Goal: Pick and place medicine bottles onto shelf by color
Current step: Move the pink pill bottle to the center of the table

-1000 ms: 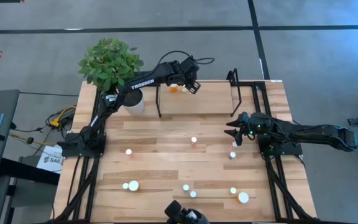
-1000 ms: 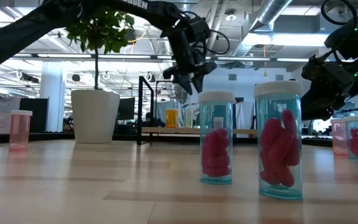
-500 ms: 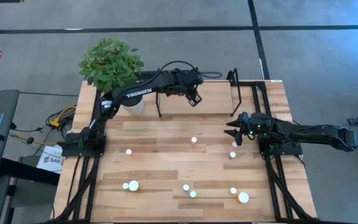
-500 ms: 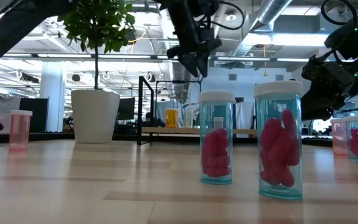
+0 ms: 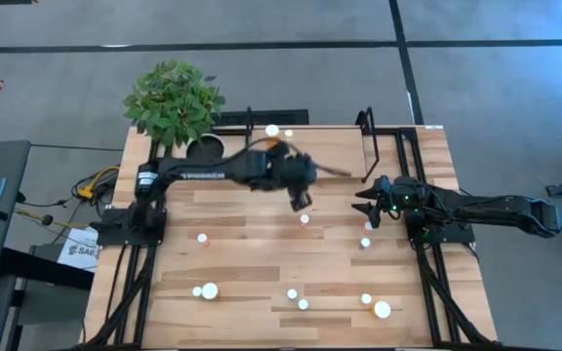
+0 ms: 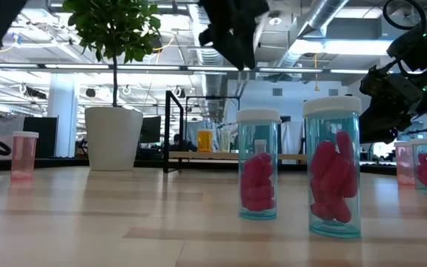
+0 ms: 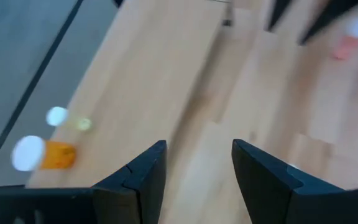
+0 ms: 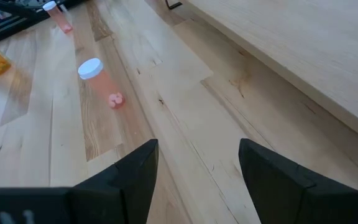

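Observation:
The shelf (image 5: 325, 156), a light wooden board between thin black uprights, stands at the table's far side. An orange bottle (image 7: 45, 154) and a pale bottle (image 7: 67, 119) stand on its left part; the orange bottle also shows in the low view (image 6: 204, 139). Several white-capped bottles stand about the table, among them two with pink contents (image 6: 258, 165) (image 6: 333, 167). My left gripper (image 5: 301, 197) is open and empty, raised over the table just near of the shelf (image 7: 197, 146). My right gripper (image 5: 367, 207) is open and empty at the shelf's right end, above a pinkish bottle (image 8: 98, 78).
A leafy plant in a white pot (image 5: 206, 151) stands at the far left corner beside the shelf. Bottles stand scattered toward the near edge (image 5: 210, 290) (image 5: 382, 310) and at mid-table (image 5: 304, 219). Bare wood lies between the shelf and these bottles.
My left gripper has drawn back from the left part of the shelf toward the table's near edge and has risen. The orange bottle stays standing on the shelf. My right arm has kept still.

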Robot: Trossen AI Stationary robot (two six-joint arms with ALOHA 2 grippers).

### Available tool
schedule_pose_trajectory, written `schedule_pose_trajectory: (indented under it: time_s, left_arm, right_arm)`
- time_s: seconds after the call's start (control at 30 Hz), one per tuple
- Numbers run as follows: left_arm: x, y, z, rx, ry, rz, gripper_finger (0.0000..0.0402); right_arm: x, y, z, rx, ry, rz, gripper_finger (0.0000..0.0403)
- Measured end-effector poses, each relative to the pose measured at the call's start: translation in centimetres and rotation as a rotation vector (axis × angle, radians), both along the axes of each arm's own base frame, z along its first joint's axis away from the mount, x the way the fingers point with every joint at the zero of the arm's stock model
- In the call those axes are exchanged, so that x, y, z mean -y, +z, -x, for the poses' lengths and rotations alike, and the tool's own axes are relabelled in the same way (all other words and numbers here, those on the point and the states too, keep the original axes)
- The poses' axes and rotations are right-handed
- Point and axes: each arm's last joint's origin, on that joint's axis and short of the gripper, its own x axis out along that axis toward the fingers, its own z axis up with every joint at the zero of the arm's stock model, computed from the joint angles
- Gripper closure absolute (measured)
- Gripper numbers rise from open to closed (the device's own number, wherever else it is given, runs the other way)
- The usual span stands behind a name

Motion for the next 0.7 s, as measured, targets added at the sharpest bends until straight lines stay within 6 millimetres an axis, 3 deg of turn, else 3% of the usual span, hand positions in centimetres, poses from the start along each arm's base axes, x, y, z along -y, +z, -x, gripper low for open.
schedule_pose_trajectory:
  time_s: [0.3, 0.7]
  left_arm:
    - [6.0, -0.8, 4.4, 0.057, -0.054, 0.033, 0.0232]
    - [11.1, -1.9, 15.3, 0.183, 0.11, 0.109, 0.0232]
  right_arm:
    - [0.0, 0.0, 0.0, 0.0, 0.0, 0.0, 0.0154]
    - [0.0, 0.0, 0.0, 0.0, 0.0, 0.0, 0.0154]
